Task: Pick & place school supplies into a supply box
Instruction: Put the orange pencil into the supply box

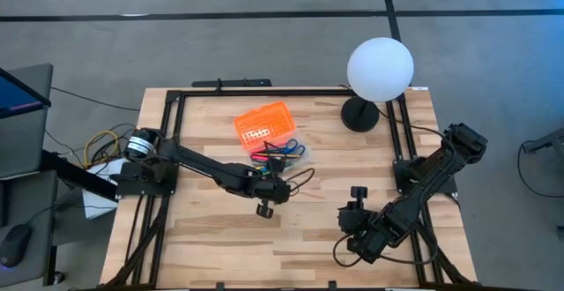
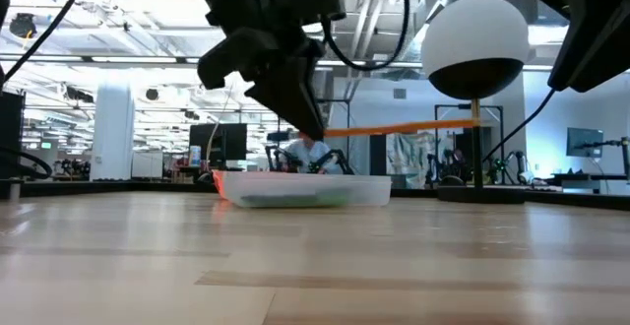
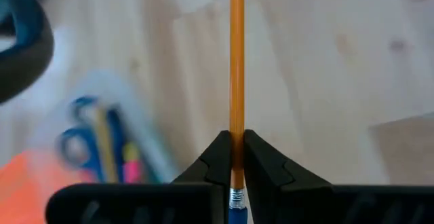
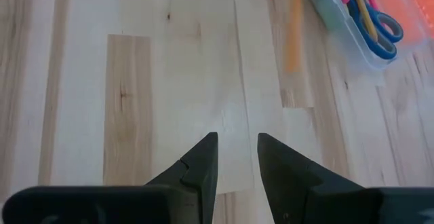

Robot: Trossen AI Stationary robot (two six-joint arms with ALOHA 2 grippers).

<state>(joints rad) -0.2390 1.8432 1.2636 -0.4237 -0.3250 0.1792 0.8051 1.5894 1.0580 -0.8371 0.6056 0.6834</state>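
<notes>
**Colours on the table**

An orange pencil (image 3: 237,61) with a silver band and blue end is seen between black fingertips (image 3: 220,157). A bright orange ribbed lid (image 1: 263,122) is shown on the clear supply box (image 2: 300,189), in which blue-handled scissors (image 4: 380,30) and pink and yellow pens are seen. The table (image 1: 211,238) is patterned in pale wood planks. A white globe lamp (image 1: 380,67) is carried on a black base.

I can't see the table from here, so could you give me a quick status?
Left gripper shut on orange pencil, beside supply box. Right gripper open, idle. Path clear.
</notes>
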